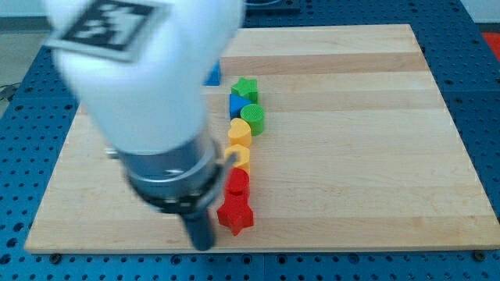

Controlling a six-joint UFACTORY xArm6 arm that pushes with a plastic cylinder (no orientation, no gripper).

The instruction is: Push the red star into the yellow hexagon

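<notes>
Obstacles: one near-continuous column of blocks down the board's middle — green star (247,87), blue block (238,104), green cylinder (253,119), yellow heart (239,132), yellow hexagon (240,157), red cylinder (237,183), red star (235,215). Another blue block (213,75) shows beside the arm's housing. My tip (203,243) stands just left of the red star.
Free room: wooden board (367,140), bare across the view's right.

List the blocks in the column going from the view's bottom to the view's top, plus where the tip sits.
Red star → red block → yellow hexagon → yellow heart → green round block → blue block → green star. My tip sits just left of the red star.
</notes>
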